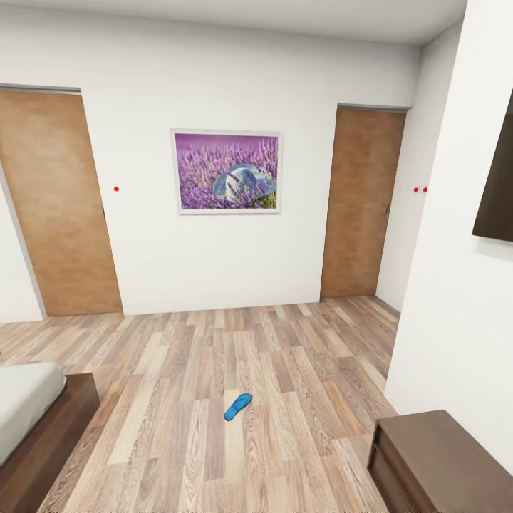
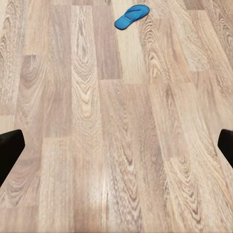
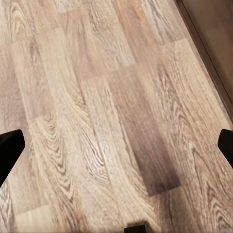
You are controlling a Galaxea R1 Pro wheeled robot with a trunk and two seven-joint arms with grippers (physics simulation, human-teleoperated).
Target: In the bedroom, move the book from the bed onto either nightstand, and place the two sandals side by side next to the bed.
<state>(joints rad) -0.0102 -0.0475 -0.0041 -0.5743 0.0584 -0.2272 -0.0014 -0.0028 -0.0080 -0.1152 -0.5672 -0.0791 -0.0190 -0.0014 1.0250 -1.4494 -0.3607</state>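
One bright blue sandal (image 1: 238, 406) lies on the wood-plank floor in the middle of the bedroom, right of the bed. In the left wrist view the same sandal (image 2: 131, 16) lies far ahead of my left gripper (image 2: 116, 150), whose dark fingertips (image 2: 9, 150) stand wide apart, open and empty, over bare planks. My right gripper (image 3: 116, 148) is also open and empty above the floor. A corner of the bed (image 1: 25, 399), pale mattress on a dark brown frame, shows at the lower left. The book and the nightstand are out of view.
A dark brown wooden cabinet (image 1: 442, 456) stands at the lower right against a white wall, under a dark screen (image 1: 496, 185). Two brown doors (image 1: 57, 206) (image 1: 362, 203) flank the lavender picture (image 1: 226, 172) on the far wall. Open floor lies around the sandal.
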